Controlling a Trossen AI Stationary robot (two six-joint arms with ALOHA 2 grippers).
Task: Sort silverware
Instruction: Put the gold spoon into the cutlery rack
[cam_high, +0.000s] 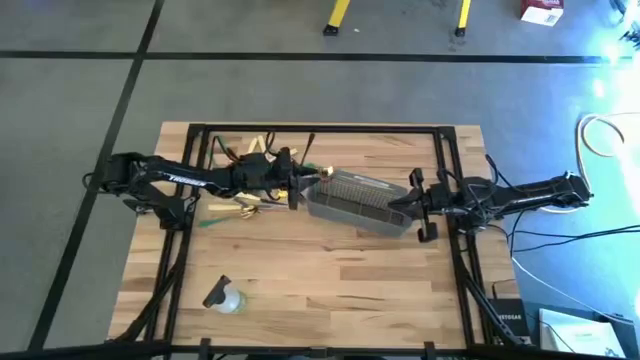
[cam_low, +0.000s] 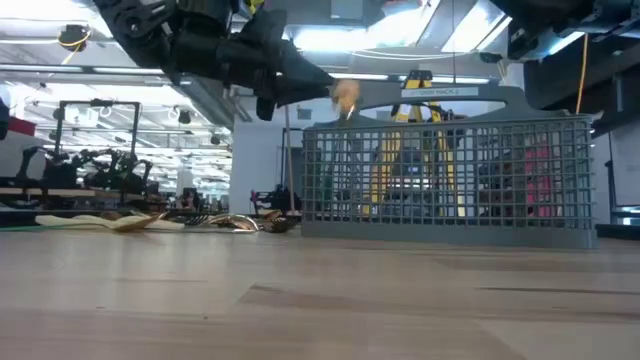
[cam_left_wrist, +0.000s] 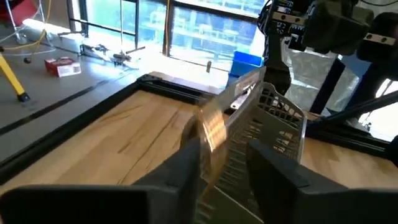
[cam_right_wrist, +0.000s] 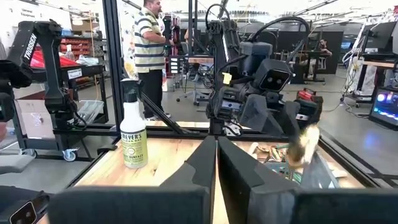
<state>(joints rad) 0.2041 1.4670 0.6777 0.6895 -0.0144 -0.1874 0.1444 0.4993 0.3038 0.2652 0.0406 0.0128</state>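
- Releasing one pale tan utensil (cam_left_wrist: 211, 134) from its open fingers, the left tool (cam_high: 296, 185) hangs at the basket's (cam_high: 362, 203) near end, centre of the high view, the piece just let go and falling into the basket.
- Most silverware (cam_high: 240, 208) lies loose on the table (cam_high: 330, 280), left of the basket; sorting looks early.
- The basket still looks empty.
- The right tool (cam_high: 408, 204) waits at the basket's right end, fingers pressed together, grasping nothing.
- A spray bottle (cam_high: 224, 297) stands lower left.
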